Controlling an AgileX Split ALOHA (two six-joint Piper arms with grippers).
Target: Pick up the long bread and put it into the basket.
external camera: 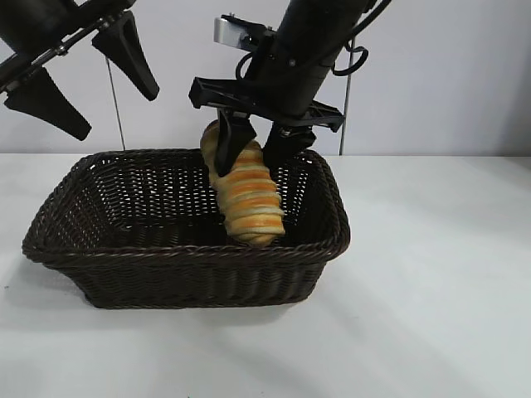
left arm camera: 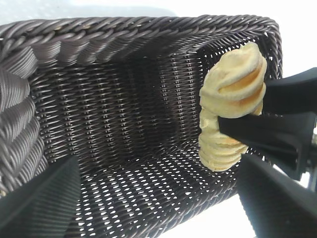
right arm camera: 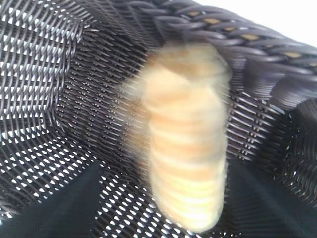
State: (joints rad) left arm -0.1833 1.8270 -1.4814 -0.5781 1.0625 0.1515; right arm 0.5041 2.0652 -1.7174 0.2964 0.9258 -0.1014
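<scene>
Nearly done, the right tool (external camera: 255, 143) straddles, fingers spread, the striped golden-tan long bread (external camera: 245, 195) dropping into the dark-brown woven wicker basket (external camera: 124, 265), while the left tool (external camera: 83, 79) hangs wide apart.

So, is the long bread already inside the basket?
Inside, standing steeply tilted: the long bread sits within the basket rim, lower end near the front wall, the right gripper's fingers straddling its top.

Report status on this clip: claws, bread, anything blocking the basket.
Right claw astride the long bread, over the basket; grip unclear. Bread steep, lower end inside basket at its right end. Left claw open, raised, idle. Nothing blocking.
</scene>
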